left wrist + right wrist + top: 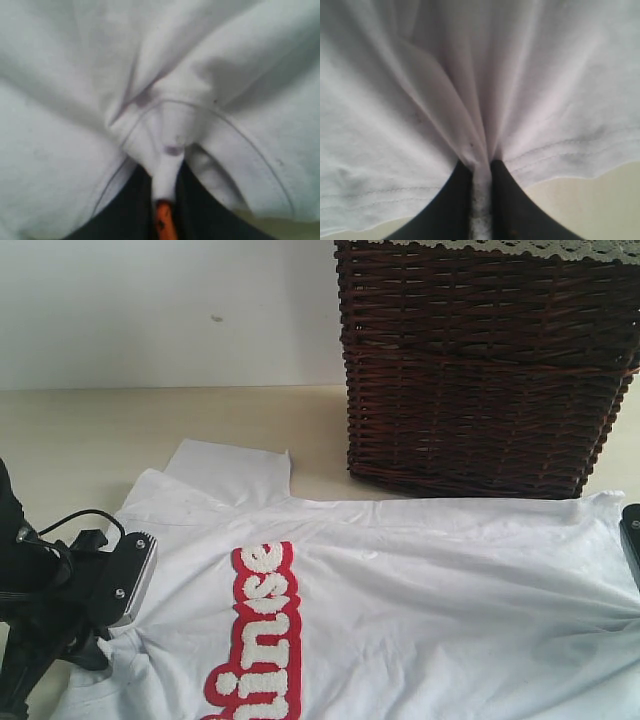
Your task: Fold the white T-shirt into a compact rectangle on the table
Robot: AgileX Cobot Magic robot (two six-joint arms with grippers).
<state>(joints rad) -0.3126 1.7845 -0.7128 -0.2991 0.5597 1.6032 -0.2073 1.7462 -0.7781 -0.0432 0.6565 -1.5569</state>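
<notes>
The white T-shirt lies spread across the table, its red-banded fuzzy lettering facing up. My left gripper is shut on a pinched fold of the collar area, with the small orange tag showing between the black fingers. In the exterior view that arm sits at the shirt's left edge. My right gripper is shut on a gathered fold by the stitched hem. Only a black sliver of it shows at the exterior view's right border.
A dark wicker basket with a lace-edged liner stands behind the shirt at the back right, close to its far edge. A white wall closes the back. One sleeve lies flat toward the wall.
</notes>
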